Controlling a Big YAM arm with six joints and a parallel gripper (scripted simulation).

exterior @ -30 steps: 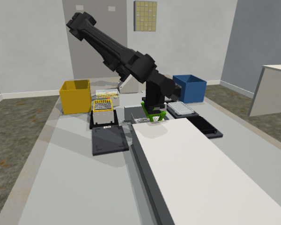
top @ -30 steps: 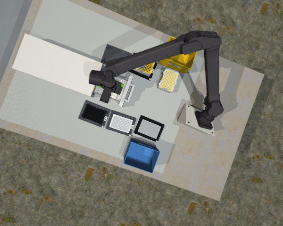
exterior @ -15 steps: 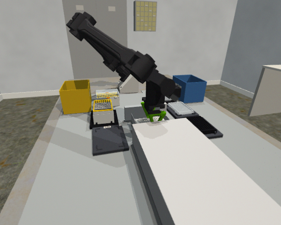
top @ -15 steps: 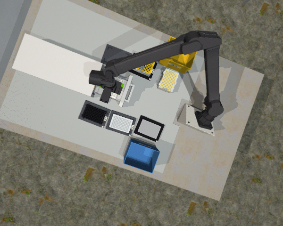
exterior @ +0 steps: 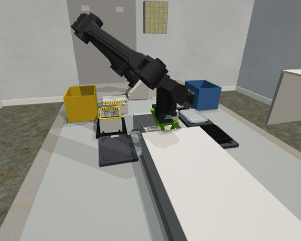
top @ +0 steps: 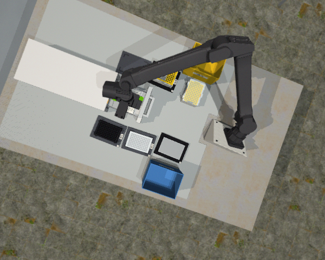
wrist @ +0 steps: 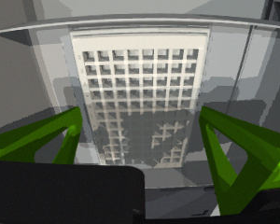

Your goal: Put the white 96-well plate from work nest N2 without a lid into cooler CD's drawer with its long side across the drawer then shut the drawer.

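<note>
Now the tool (wrist: 140, 131) is wide open, letting go of the white plate (wrist: 140, 88) in the drawer (top: 143, 104). Next, lift up and push the drawer shut.

- You see a white 96-well plate (wrist: 140, 96) with a square grid of wells, lying in the pale grey drawer (top: 144, 104).
- The hand (wrist: 140, 131) has bright green fingers on a black arm (top: 168, 63).
- A yellow bin (exterior: 80, 103) and a blue bin (exterior: 206, 94) stand near opposite edges of the light grey worktop (top: 59, 131).
- A black well plate (top: 108, 130) lies on a dark grey nest.
- The cooler's housing (top: 62, 72) is off-white on top.
</note>
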